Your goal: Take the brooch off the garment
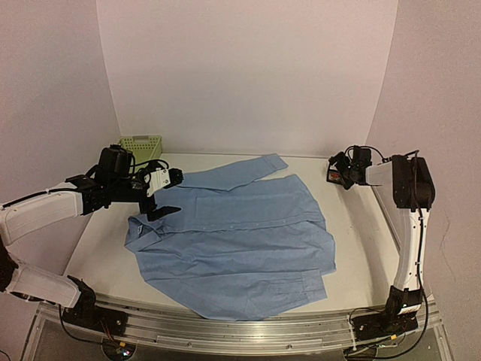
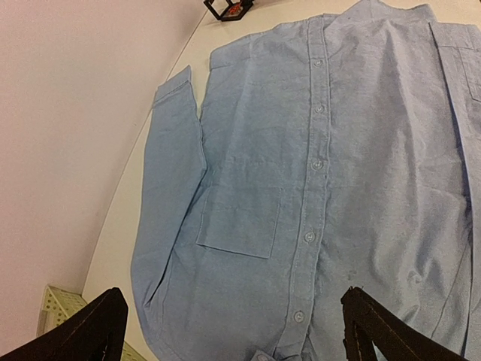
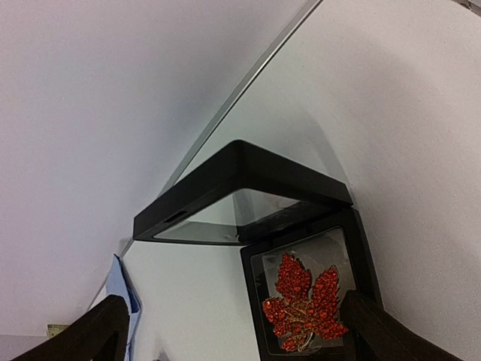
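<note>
The garment (image 1: 233,241), a light blue button-up shirt, lies flat across the table, and it fills the left wrist view (image 2: 338,150). My left gripper (image 1: 159,210) is open and empty above the shirt's collar end, with the button placket between its fingers (image 2: 233,301). The brooch (image 3: 304,304), a red-orange maple leaf with gold veins, lies in the base of an open black box (image 3: 248,195) at the table's far right (image 1: 334,177). My right gripper (image 1: 339,172) is open over that box (image 3: 233,302). Its right finger (image 3: 391,331) is beside the brooch and not holding it.
A green mesh basket (image 1: 141,147) stands at the back left by the wall, near the left arm. The black box also shows at the top of the left wrist view (image 2: 228,7). Pale walls enclose the table on three sides.
</note>
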Robot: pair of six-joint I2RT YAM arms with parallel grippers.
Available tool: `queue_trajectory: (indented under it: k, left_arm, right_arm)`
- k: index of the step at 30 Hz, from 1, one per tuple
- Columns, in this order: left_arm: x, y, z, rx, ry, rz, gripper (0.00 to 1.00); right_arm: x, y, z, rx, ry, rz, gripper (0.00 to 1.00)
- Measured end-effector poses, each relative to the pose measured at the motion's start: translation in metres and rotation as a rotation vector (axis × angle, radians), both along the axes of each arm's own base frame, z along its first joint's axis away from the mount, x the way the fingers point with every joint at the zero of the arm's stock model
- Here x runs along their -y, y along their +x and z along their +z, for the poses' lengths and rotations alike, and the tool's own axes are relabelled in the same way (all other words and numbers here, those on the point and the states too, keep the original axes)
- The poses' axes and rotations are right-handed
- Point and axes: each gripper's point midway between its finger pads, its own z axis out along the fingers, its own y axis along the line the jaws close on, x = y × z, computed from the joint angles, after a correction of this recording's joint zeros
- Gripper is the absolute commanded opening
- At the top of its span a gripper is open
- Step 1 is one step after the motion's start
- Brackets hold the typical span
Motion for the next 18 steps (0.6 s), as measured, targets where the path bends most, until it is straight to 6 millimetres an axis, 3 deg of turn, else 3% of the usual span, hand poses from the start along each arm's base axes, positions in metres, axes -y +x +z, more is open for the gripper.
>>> queue_trajectory:
  k: [18]
  left_arm:
    - [0.000, 0.000, -0.001, 0.013, 0.012, -0.011, 1.00]
  right_arm:
    - [-0.013, -0.005, 0.001, -0.110, -0.219, 0.031, 0.98]
